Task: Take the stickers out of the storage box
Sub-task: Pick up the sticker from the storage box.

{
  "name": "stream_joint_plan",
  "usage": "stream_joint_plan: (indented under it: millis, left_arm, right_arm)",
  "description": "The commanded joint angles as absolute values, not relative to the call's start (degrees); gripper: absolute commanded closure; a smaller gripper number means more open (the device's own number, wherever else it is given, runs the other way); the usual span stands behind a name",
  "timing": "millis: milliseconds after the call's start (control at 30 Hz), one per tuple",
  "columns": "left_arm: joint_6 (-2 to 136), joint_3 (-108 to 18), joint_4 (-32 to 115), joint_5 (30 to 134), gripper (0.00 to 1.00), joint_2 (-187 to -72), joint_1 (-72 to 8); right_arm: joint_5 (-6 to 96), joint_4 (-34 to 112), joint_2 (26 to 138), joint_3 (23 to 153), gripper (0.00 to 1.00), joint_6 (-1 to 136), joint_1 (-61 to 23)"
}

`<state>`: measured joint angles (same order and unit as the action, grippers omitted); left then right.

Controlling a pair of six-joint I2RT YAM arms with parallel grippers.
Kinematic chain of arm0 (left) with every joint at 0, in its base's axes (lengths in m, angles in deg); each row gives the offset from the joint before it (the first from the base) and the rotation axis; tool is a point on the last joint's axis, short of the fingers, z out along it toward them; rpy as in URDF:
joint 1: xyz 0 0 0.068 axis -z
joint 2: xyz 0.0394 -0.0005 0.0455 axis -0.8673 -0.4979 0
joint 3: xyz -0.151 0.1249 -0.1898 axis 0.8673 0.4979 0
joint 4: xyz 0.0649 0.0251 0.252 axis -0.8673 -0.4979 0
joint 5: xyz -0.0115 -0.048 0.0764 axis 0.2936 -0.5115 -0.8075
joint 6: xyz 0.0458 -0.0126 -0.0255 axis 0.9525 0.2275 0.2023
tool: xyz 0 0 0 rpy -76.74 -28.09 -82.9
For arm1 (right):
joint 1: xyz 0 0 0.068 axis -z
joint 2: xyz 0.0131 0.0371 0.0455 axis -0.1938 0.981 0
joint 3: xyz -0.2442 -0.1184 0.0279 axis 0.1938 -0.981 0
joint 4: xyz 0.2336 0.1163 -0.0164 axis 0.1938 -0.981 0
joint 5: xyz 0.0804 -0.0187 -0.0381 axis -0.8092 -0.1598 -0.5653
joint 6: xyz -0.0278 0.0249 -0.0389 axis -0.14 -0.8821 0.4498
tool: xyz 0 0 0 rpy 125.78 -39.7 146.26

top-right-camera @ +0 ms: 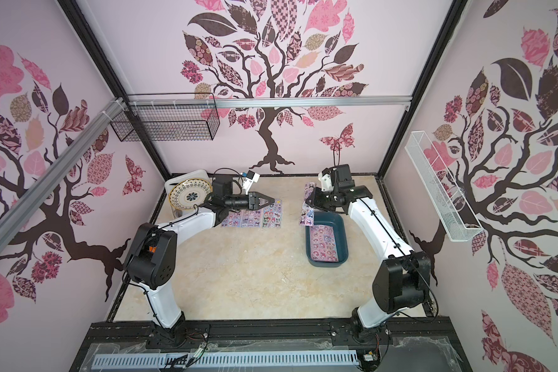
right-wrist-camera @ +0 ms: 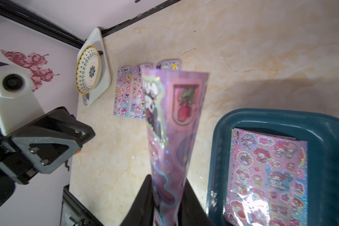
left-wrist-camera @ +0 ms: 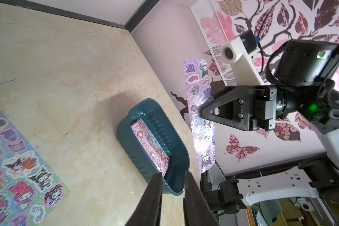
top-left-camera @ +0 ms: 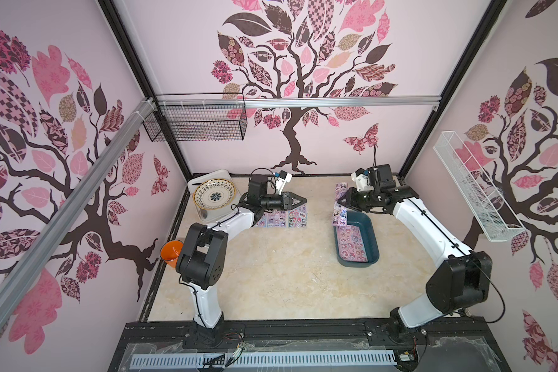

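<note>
Gap between left fingers [left-wrist-camera: 151, 199], left-wrist view only

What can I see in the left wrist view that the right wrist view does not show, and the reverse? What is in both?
Only the left wrist view shows the white basket on the wall. Only the right wrist view shows the plate in its tray. Both show the box with sheets inside, the held sheet pinched in the right claw, the laid-out sheets, and the open left claw.

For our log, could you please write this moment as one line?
right gripper: shut on sticker sheet | left gripper: open, empty | storage box: sheets inside
</note>
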<state>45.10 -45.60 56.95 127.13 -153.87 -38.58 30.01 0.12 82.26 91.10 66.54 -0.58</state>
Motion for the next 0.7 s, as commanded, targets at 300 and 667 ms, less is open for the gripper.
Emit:
stream_joint_plan:
  millis: [300, 667]
  left_arm:
    - [28.56, -48.7, 77.73, 132.19, 0.71, -160.53, -35.63]
    - [24.63, -50.73, 81.55, 134.93, 0.7, -162.93, -34.22]
  right_arm:
    - [15.53, 15.16, 80.66, 87.67, 0.76, 58.63, -0.32]
    - [12.46, 18.68, 82.57, 87.08, 0.76, 56.28, -0.39]
